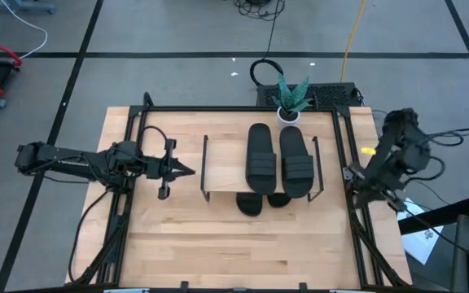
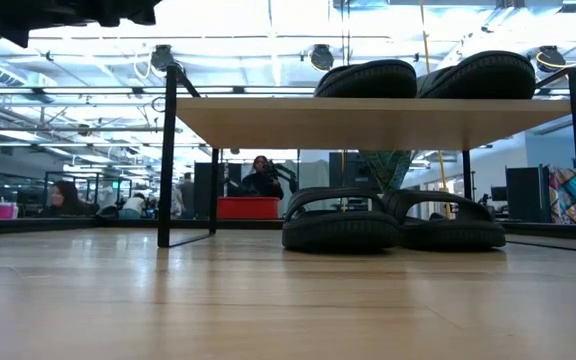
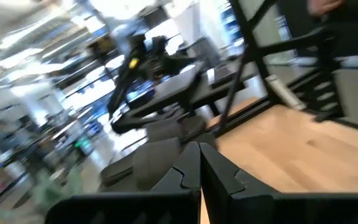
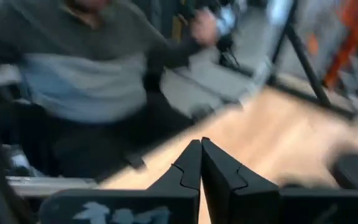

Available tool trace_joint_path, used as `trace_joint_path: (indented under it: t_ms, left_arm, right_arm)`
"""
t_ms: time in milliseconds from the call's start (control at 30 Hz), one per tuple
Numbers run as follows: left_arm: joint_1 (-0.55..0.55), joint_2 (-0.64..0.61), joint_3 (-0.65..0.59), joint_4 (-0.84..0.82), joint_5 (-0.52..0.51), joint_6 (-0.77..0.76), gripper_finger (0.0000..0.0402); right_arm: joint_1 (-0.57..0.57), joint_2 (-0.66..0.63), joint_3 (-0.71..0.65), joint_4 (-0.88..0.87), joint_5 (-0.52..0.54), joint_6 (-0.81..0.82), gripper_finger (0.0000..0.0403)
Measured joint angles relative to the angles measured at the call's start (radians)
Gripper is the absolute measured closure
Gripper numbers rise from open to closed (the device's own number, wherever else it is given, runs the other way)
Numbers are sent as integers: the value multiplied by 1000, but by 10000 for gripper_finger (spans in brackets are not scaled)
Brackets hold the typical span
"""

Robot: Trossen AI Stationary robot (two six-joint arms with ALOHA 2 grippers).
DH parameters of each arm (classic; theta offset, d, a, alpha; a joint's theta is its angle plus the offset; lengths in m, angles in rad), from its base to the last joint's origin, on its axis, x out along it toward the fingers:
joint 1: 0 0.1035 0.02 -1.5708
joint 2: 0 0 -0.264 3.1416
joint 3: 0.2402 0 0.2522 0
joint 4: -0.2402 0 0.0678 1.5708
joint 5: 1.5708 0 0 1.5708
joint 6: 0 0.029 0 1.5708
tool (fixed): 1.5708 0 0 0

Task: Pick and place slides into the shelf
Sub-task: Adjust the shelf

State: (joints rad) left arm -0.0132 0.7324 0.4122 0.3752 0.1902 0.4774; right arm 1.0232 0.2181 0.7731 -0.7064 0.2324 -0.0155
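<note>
On the shelf (image 1: 219, 159) top lie two slides (image 1: 279, 159), two more beneath; left gripper (image 1: 187, 171) and right gripper (image 1: 350, 173) closed, empty. Withdraw both arms clear, avoiding the wire frames.

Potted plant (image 1: 291, 98) at table's (image 1: 218, 244) far edge; yellow cable (image 1: 351, 37) on floor; red box (image 2: 248, 207) beyond

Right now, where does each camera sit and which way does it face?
High: overhead, straight down on the low wooden-topped wire shelf; left gripper beside it, right arm at the table's right edge.
Low: tabletop level, looking across under the shelf; left gripper partly visible at top left.
Left wrist: past shut left gripper, toward the room.
Right wrist: past shut right gripper, toward a person.
High and low share the black slide sandals.
</note>
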Motion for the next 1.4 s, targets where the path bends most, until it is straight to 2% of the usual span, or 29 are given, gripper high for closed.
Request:
trace_joint_path:
  t_ms: [100,200,267,567,767,900,933,1000,1200,1400]
  left_arm:
    - [-2,0,0,1,123,20,401]
    - [-3,0,0,-16,256,22,399]
    - [-4,0,0,-30,308,18,399]
    - [-48,20,0,-92,325,15,395]
    - [-70,70,0,-105,356,-6,400]
    - [-89,134,-7,-138,340,-30,398]
    - [-87,159,-21,-99,328,-25,399]
    - [-63,213,-49,27,322,-16,400]
    - [108,292,-121,323,443,-71,400]
    - [209,308,-167,413,542,-160,399]
  right_arm:
    - [0,-42,-111,197,-53,-58,403]
    - [-1,-58,-216,207,-48,-59,403]
    - [-1,-68,-273,322,-51,-51,403]
    - [-1,-66,-519,632,-82,10,403]
    - [0,-66,-579,661,-105,72,403]
    - [-4,-65,-618,686,19,-27,403]
    - [-12,-67,-631,704,52,-53,403]
    - [-41,-70,-650,733,52,-76,403]
    - [-140,-103,-649,789,23,-84,403]
    - [-205,-110,-622,786,-154,-73,403]
